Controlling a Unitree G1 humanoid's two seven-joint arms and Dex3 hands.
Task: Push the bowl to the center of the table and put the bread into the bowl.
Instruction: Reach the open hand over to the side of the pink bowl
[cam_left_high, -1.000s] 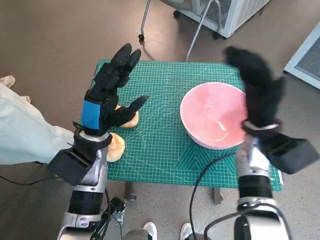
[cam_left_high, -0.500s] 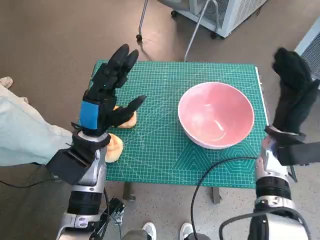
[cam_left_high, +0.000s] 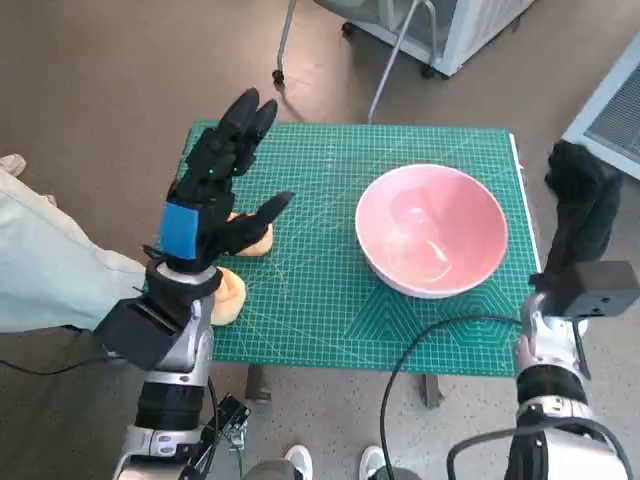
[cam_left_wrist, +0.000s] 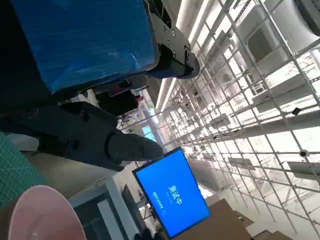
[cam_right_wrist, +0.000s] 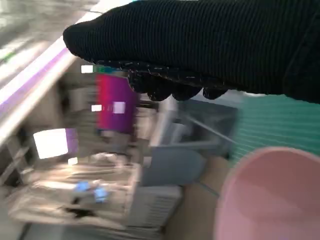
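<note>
- We see the pink bowl (cam_left_high: 432, 230) on the right half of the green mat (cam_left_high: 330, 300), short of the table's centre.
- Our right hand (cam_left_high: 583, 205) hangs just beyond the mat's right edge, clear of the bowl; whether its fingers are spread or curled we cannot tell.
- That hand lies nearer the bowl, so we judge a push toward our left suits it.
- Our left hand (cam_left_high: 222, 180) is raised, fingers spread, holding nothing.
- The bread (cam_left_high: 229, 292) lies beneath it, near the mat's left edge.
</note>
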